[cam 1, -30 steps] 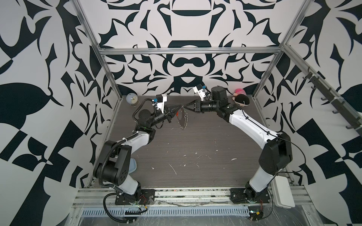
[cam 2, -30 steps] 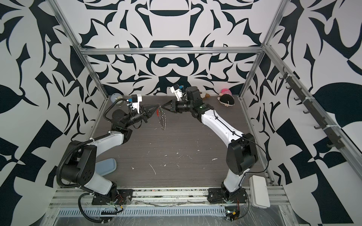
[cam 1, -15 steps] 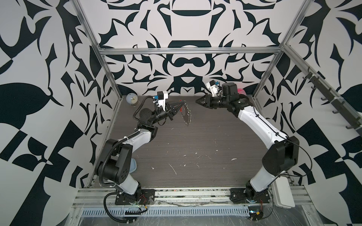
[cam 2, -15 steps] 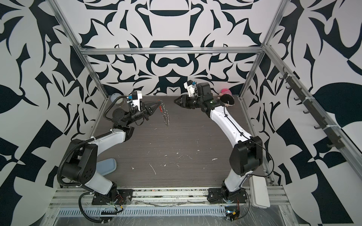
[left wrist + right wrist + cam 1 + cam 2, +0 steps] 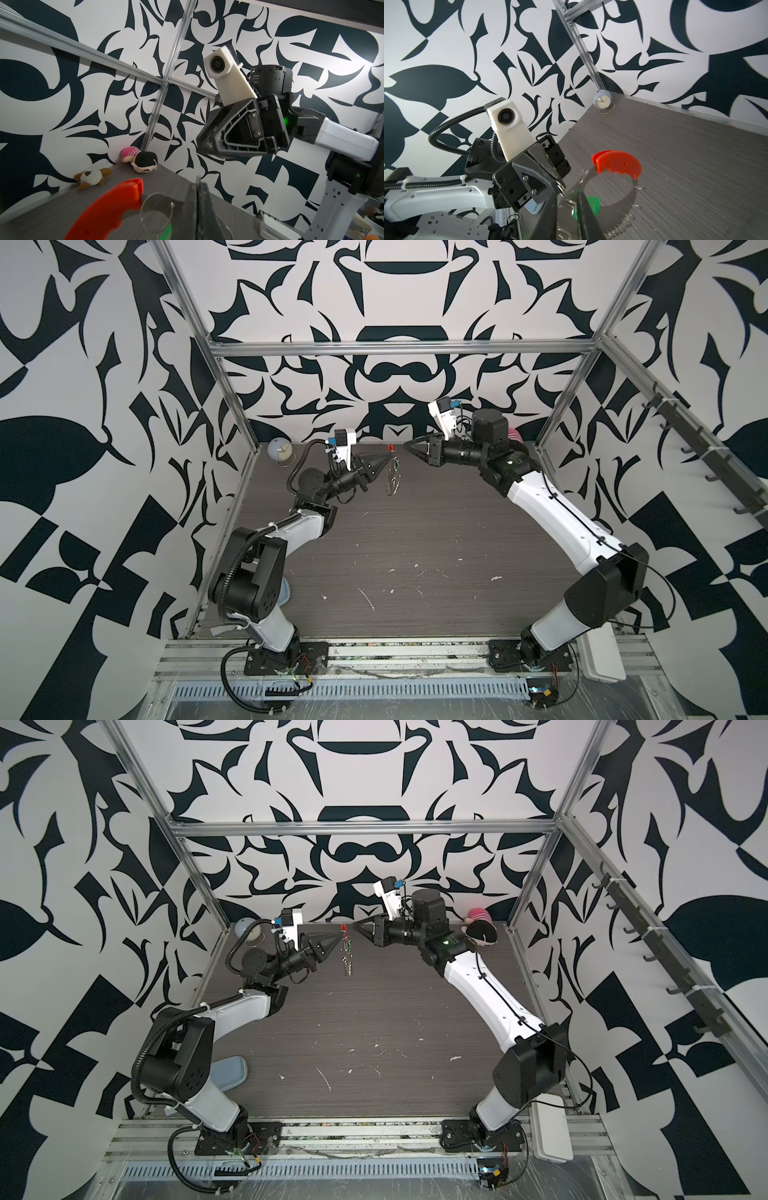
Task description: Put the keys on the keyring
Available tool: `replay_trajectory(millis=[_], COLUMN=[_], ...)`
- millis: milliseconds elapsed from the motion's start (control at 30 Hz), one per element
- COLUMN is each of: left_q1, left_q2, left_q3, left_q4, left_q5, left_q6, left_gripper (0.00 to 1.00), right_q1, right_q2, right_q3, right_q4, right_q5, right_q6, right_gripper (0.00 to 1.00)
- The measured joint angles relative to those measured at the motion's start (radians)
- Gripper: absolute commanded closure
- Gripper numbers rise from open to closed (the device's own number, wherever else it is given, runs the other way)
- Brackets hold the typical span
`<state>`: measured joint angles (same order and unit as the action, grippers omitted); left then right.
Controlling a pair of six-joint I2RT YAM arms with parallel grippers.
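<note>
Both top views — left end effector clamped shut on the keyring, hung clear of the bench; right end effector near it, apart, empty. Right wrist — right jaws slightly parted; the keys dangle beside the left tip. Risk: so thin a pinch may let the loop swing or slip.

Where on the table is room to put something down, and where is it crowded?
Free: middle of the grey wooden table, between left arm base and right arm base. Crowded: far edge, with round blue clock, pink plush doll, silver wire keyring.
</note>
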<state>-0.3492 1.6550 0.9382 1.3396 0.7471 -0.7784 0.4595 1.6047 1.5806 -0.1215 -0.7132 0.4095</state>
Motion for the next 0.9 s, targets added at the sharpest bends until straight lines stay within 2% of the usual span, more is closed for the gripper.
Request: replay_trajectory(millis=[600,800,900], left_q1=[0.0,0.0,0.0], left_q2=[0.003,0.003,0.003], left_q3=[0.002,0.008,0.009], left_q4=[0.027,0.029,0.029], left_q5=[-0.002,-0.003,-0.003], left_q6=[-0.132,-0.15,-0.158], left_gripper=[1.0,1.0,1.0], right_q1=[0.018,0.018,0.018], right_q2=[0.029,0.029,0.029], right_q3=[-0.092,-0.095,-0.095], right_q4=[0.153,0.188,0.202], right_q5=[-0.043,-0.055,-0.064], right_q6=[0.018,0.045,0.056], right_gripper=[0.78,0.83,0.88])
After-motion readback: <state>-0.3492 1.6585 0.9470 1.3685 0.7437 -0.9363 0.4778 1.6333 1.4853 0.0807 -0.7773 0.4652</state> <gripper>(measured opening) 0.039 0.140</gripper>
